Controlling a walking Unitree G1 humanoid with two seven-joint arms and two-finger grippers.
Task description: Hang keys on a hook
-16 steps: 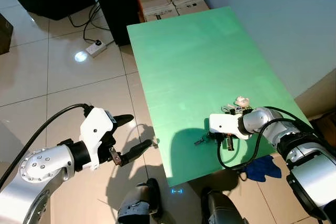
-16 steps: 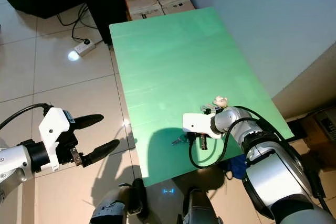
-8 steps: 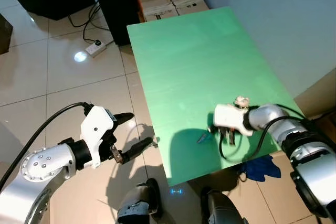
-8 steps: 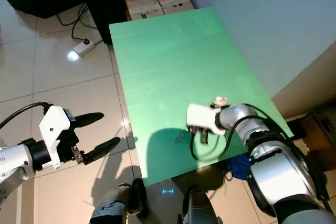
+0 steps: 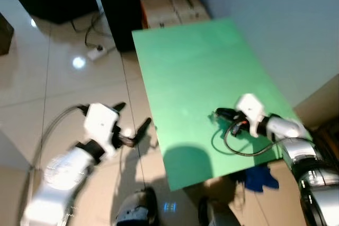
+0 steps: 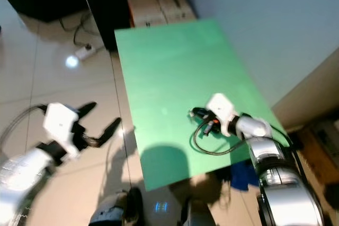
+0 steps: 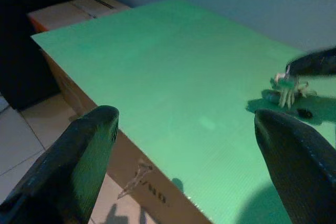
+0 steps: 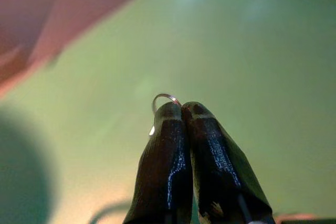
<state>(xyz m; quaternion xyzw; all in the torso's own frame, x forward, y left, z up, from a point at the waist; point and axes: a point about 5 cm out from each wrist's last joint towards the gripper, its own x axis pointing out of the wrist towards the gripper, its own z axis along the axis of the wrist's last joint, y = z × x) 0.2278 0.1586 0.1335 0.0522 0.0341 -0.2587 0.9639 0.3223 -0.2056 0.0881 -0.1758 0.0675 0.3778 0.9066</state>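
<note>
ok, right gripper (image 8: 181, 109) clamped on the key ring (image 8: 163, 98) above the green table (image 5: 196, 67); left gripper (image 5: 132, 120) spread wide at 9 o'clock off it.

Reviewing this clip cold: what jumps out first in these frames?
The bright green table dominates, set against a grey wall with cardboard boxes at its far end. Above its near right part, the right gripper is pinched shut on a key ring, keys dangling beneath. The left gripper hovers open over the tiled floor, left of the table.
</note>
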